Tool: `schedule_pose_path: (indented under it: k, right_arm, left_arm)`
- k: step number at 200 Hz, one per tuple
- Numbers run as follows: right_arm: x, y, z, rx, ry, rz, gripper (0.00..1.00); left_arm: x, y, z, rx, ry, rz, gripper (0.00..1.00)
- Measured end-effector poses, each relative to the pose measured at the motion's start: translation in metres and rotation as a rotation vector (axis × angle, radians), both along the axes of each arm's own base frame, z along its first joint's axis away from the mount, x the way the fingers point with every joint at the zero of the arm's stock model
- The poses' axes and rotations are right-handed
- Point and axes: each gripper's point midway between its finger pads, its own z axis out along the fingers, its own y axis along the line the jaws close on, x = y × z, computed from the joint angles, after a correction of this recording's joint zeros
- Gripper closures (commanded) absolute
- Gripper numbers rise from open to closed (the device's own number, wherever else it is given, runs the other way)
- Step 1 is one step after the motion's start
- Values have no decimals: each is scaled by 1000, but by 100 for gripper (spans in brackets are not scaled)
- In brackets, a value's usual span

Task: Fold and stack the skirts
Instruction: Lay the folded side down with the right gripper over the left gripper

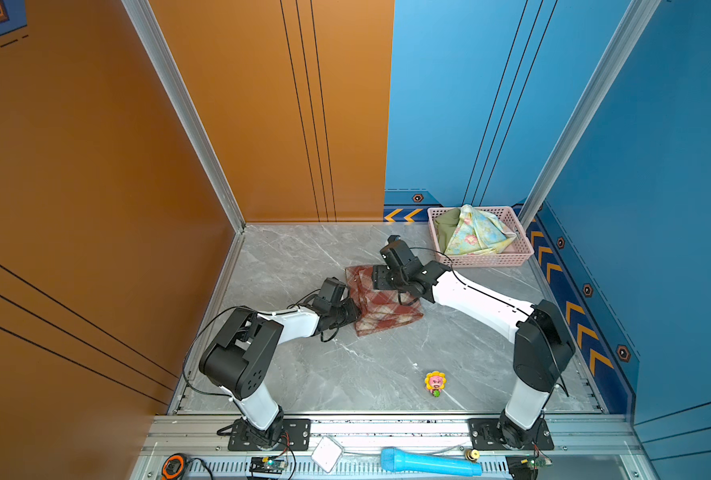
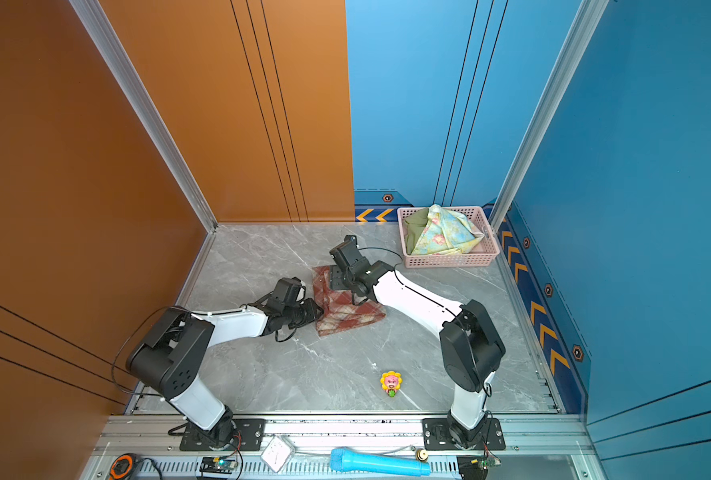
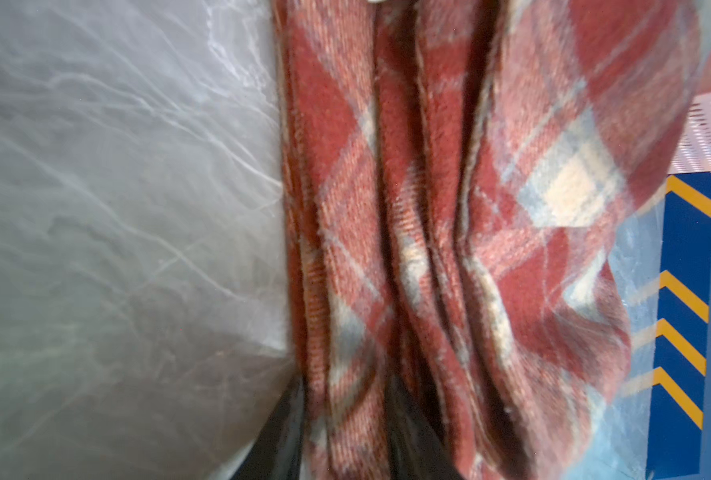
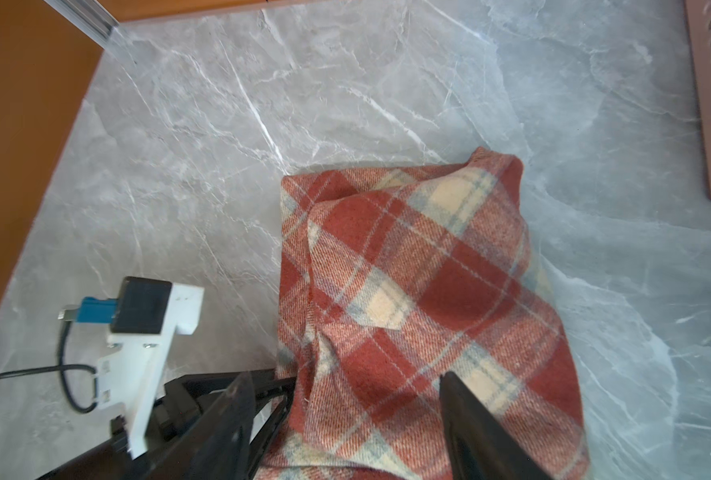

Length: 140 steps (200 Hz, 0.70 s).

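- While the plaid skirt (image 1: 381, 305) lies folded on the table (image 1: 304, 257), our left gripper (image 1: 357, 312) is opening at its left edge.
- Our right gripper (image 4: 345, 376) hangs over it, jaws apart.
- The floral skirt (image 1: 476, 232) and green skirt (image 1: 445, 228) sit in the basket (image 1: 486, 261).

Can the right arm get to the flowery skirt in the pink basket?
Probably yes. The flowery skirt lies on top in the pink basket, on the right arm's side, with bare table between. The right gripper is open above the plaid skirt.
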Motion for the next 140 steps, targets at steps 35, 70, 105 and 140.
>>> schedule_pose_path:
  k: [35,70,105,140]
  right_arm:
    - [-6,23,-32,-109,34,47,29]
    - [-8,48,-51,-193,33,82,29]
    - [-2,54,-72,-275,35,80,29]
    - [3,49,-93,-346,52,62,29]
  left_arm:
    - [-13,10,1,-38,15,20,63]
    - [-10,23,2,-81,49,62,62]
    - [-2,24,1,-155,75,78,64]
    - [10,21,1,-200,80,78,71]
